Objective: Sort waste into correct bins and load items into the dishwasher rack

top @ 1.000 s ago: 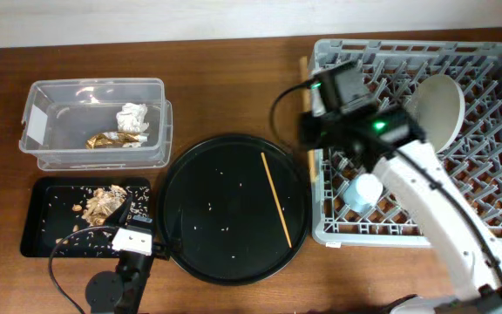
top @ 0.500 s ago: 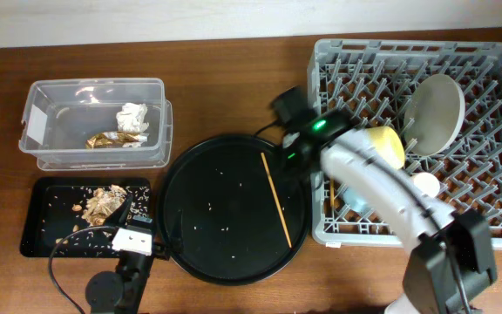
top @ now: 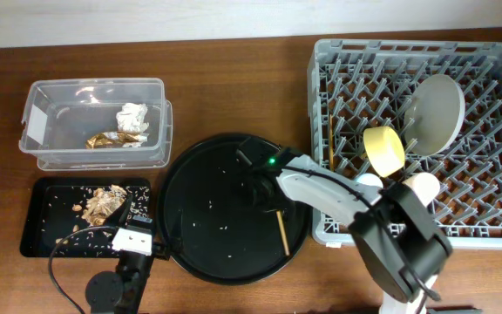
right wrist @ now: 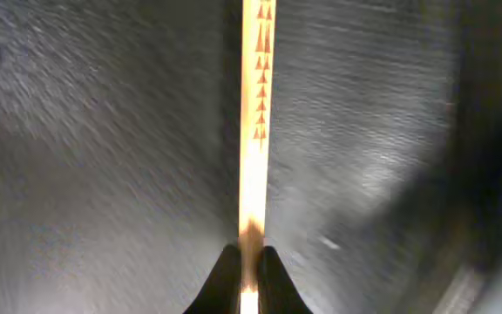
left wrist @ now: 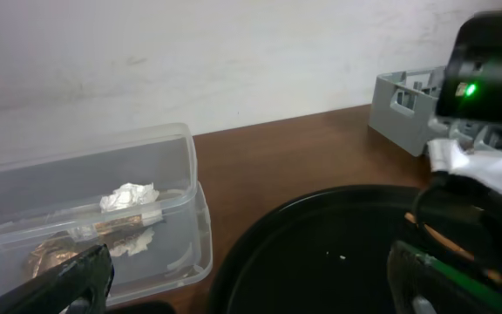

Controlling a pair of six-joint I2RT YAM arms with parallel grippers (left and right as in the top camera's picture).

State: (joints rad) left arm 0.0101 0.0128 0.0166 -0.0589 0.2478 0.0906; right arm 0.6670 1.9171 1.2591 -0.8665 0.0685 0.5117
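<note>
My right gripper (top: 266,190) is down on the round black tray (top: 207,218) and shut on a thin wooden chopstick (top: 282,234). In the right wrist view the fingertips (right wrist: 249,266) pinch the chopstick (right wrist: 255,131). A second chopstick (top: 329,139) lies in the grey dishwasher rack (top: 495,218), with the plate (top: 434,109), yellow bowl (top: 383,148), light blue cup (top: 369,183) and pink cup (top: 423,185). The tissue (top: 132,116) and gold-brown wrapper (top: 110,139) lie in the clear tub (top: 37,122). Food scraps (top: 101,202) lie in the shallow black tray (top: 37,235). My left gripper (top: 138,228) is open and empty (left wrist: 251,288).
The left wrist view shows the tub (left wrist: 181,201), the round tray (left wrist: 321,253), the rack's corner (left wrist: 399,105) and the right arm over the tray. A few crumbs dot the round tray. The rack's left wall stands just right of the right gripper.
My right arm has swung from the rack's left side down onto the round tray and closed on the chopstick there. A chopstick now lies in the rack. The left arm has not moved.
</note>
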